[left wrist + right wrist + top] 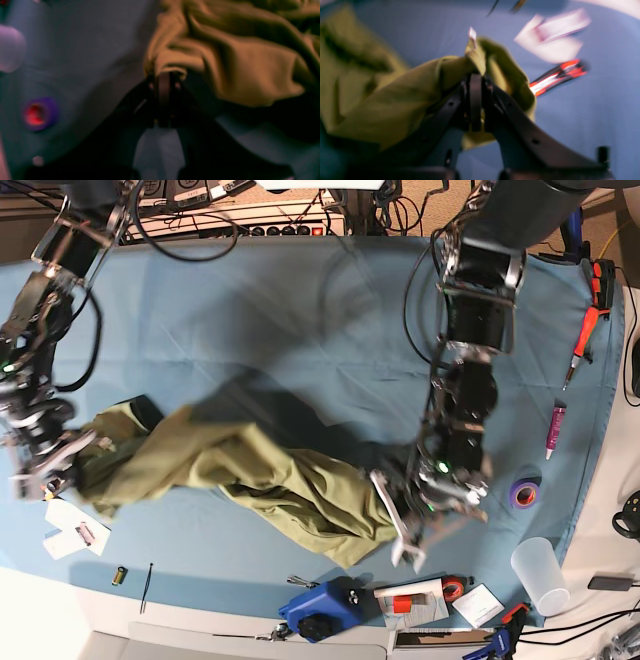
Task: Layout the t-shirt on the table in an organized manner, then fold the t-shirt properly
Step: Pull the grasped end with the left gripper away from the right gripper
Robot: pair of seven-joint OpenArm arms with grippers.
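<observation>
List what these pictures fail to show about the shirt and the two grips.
- t-shirt: base view, bunched and motion-blurred; sleeves and hem cannot be told apart.
- left gripper: left wrist view, dark and blurred; which shirt part it pinches is unclear.
- right gripper: right wrist view, fabric covers the fingertips.

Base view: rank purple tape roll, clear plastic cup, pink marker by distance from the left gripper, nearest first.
Measured from the left gripper, shut on the t-shirt:
1. Purple tape roll, just beside it toward the table's edge.
2. Clear plastic cup, at the near corner.
3. Pink marker, farther up that edge.
</observation>
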